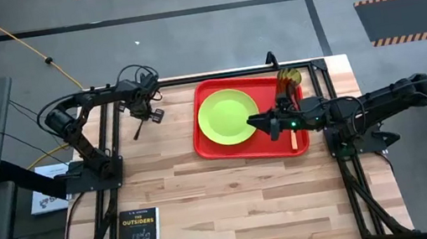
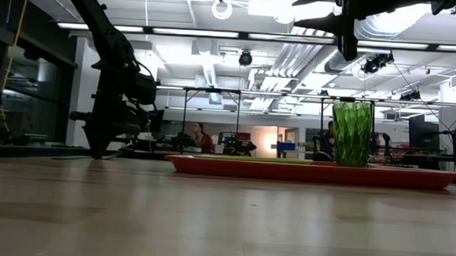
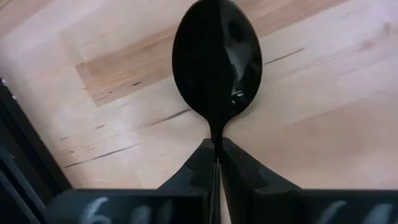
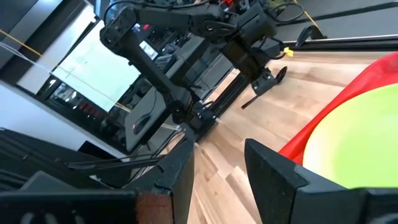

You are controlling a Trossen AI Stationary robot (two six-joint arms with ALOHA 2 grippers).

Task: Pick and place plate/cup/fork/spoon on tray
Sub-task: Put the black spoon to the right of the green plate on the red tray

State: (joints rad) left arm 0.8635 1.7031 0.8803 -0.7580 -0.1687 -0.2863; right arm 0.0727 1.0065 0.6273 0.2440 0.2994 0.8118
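Plate (image 1: pixel 227 116), cup (image 1: pixel 289 81), fork (image 1: pixel 293 135) on tray (image 1: pixel 210 141); spoon (image 3: pixel 216 62) outstanding (clenched in left gripper (image 3: pixel 216 163)); right gripper (image 4: pixel 221 158) released.

A pale wooden table (image 1: pixel 233 193) with visible plank grain and a smooth, faintly shiny finish. On it, a glossy red plastic tray (image 1: pixel 208 141) holds a smooth, matt lime-green plastic plate (image 1: pixel 226 117) and a translucent, ribbed green cup (image 2: pixel 352 133). Beside the tray, a glossy black spoon (image 3: pixel 216 62) reflects light.
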